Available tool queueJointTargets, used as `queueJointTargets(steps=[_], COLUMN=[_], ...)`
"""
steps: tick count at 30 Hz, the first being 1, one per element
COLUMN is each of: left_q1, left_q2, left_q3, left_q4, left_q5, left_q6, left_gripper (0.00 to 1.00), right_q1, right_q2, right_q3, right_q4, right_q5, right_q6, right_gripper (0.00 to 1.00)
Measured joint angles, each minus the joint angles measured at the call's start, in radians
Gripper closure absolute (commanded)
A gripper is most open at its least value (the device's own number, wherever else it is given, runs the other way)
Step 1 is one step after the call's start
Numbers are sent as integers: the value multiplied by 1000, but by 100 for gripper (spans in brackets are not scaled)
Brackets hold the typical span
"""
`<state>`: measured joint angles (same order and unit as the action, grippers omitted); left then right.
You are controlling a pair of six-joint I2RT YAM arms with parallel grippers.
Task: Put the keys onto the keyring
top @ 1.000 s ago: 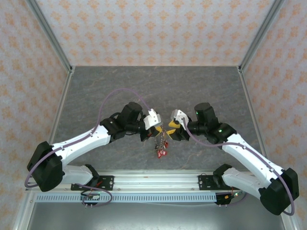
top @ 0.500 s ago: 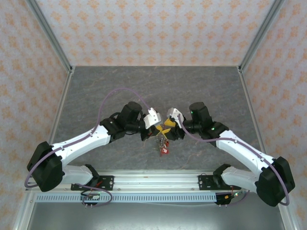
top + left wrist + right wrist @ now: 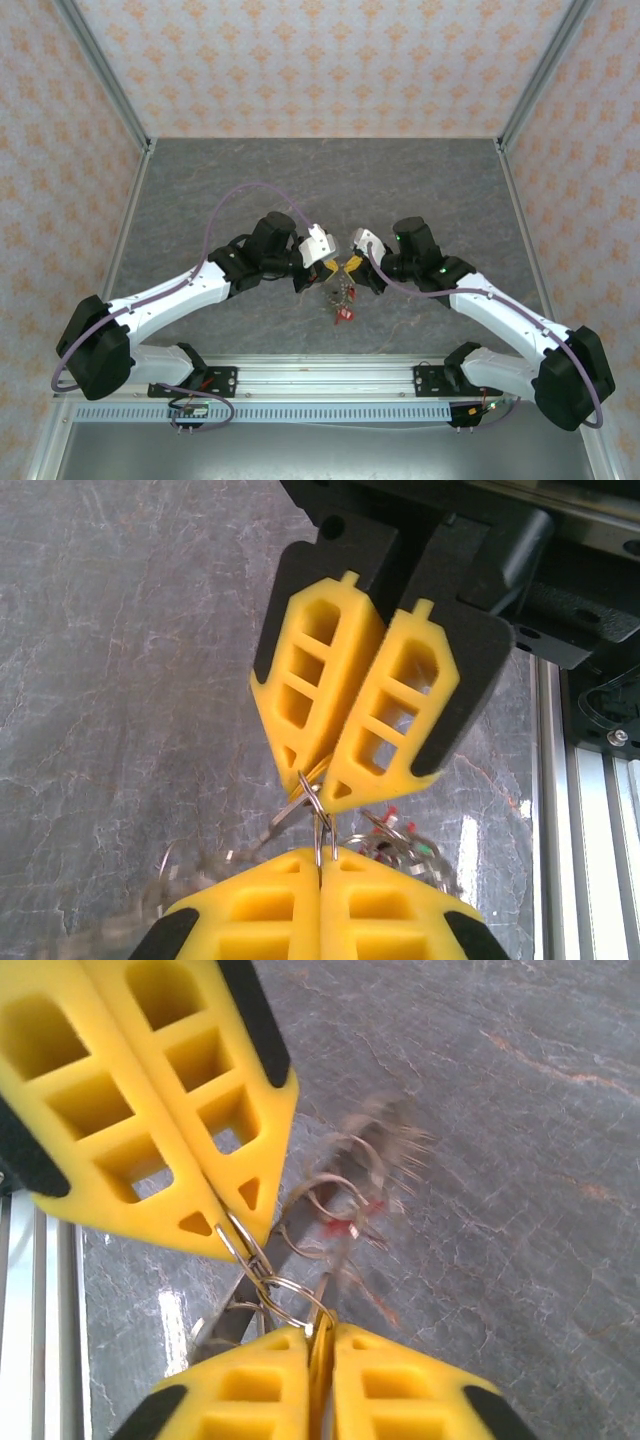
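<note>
The left pincer [image 3: 320, 885] is squeezed shut and the right pincer [image 3: 320, 1350] is closing on the thin wire keyring [image 3: 270, 1282], tip to tip. The keys [image 3: 342, 310] dangle just under the tips. The keyring looks light, stiff and slippery, so pinch the wire itself.

This was a robotics lab test cell. A grey marbled worktop [image 3: 420, 180] sat boxed in by patterned wall panels [image 3: 320, 60] on aluminium posts [image 3: 105, 75]. A left arm [image 3: 170, 295] and right arm [image 3: 510, 320] were bolted to a metal rail [image 3: 320, 375], with cables [image 3: 235, 200] looping loose.
</note>
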<state>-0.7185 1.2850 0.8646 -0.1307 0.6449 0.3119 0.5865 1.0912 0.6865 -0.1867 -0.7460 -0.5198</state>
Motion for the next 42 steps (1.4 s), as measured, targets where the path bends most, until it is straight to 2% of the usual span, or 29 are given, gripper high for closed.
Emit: queueJointTargets(steps=[3,11,16,21,27,32,35,39,42], left_q1=[0,0,0,0,0,0,0,0,0], left_q2=[0,0,3,9,9,9,9,9,9], left_q3=[0,-10,-16,-17,-23,-24,-24,-24,-24], left_q4=[0,14,37,69,87,89,89,84,73], left_q5=[0,-11,-15,-14,-13,-2,2,5,6], left_q6=[0,-6,-24,-27,-27,-27,-26,-25,-23], left_gripper=[100,100,100,100,100,100,100,100,100], right_q1=[0,0,4,4,2,2,2,2,2], right_q2=[0,27,47,26,-86,-101,-98,-79,-63], right_q3=[3,30,32,32,32,34,35,47,56], right_q4=[-16,-80,-85,-95,-106,-113,-113,-111,-103], right_q5=[7,9,-13,13,44,18,8,-15,-25], right_q6=[-14,-62,-69,-73,-110,-119,-122,-122,-124], right_gripper=[100,100,84,78,67,69,74,75,81])
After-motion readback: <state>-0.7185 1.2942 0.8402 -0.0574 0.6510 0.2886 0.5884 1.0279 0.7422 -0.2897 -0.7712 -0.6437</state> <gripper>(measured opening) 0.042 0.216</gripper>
